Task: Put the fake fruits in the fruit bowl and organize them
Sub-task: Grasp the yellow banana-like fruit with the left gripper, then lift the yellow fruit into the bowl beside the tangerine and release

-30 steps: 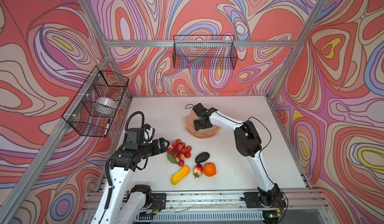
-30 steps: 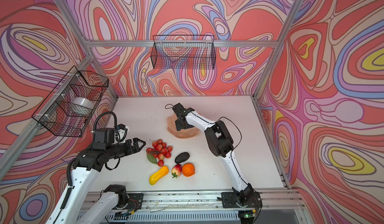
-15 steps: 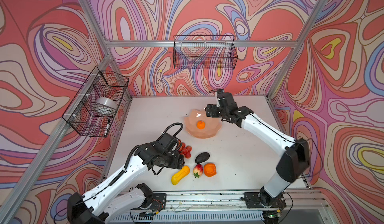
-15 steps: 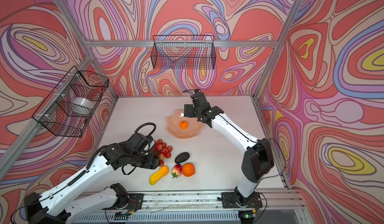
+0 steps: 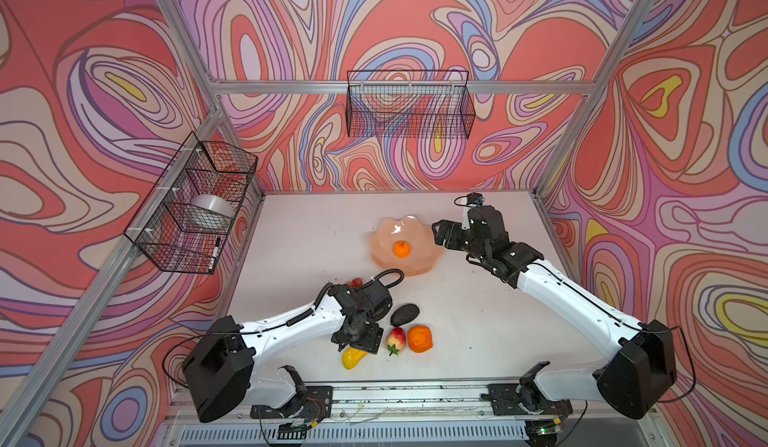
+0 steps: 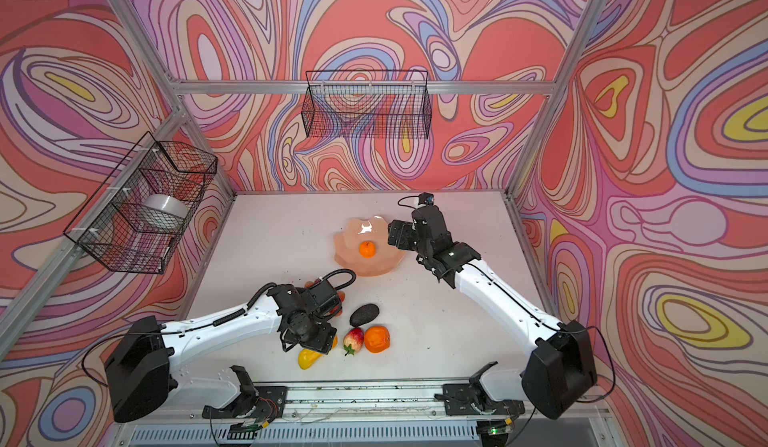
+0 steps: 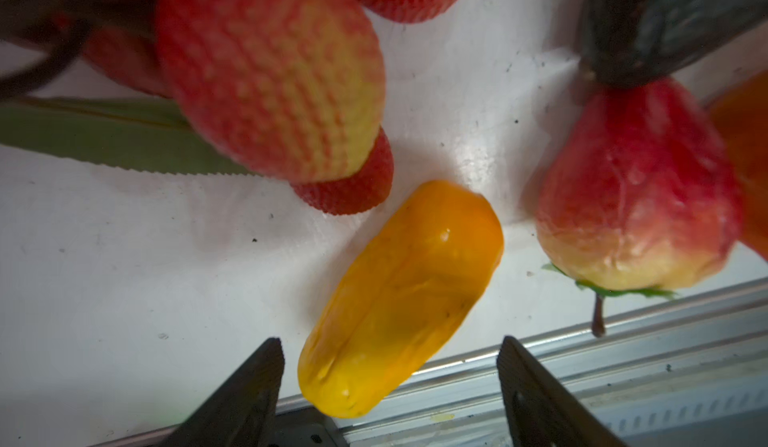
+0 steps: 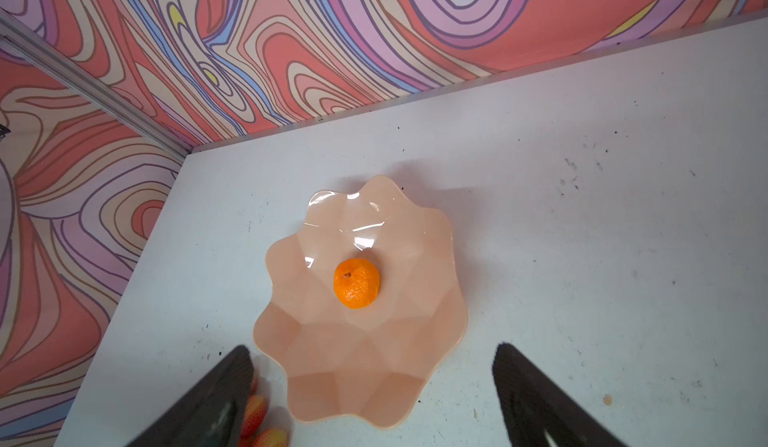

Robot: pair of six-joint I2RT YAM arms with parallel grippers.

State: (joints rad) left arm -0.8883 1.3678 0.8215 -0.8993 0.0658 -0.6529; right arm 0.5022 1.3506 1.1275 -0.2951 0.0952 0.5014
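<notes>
Peach-pink, the bowl [image 5: 417,267] stands mid-table with a small orange [image 5: 401,249] in its centre. The right gripper [image 5: 439,235] hangs just beside the bowl's rim, jaws wide and empty. Well apart from the bowl, on the robot's side of it, lie the avocado [image 5: 404,314], strawberry [image 5: 395,340], big orange [image 5: 420,339] and mango [image 5: 353,357]. The left gripper [image 7: 390,341] hovers over the mango, jaws spread either side of its end, not clamped. The lychees [image 7: 270,71] lie between bowl and mango, mostly hidden under the left arm.
</notes>
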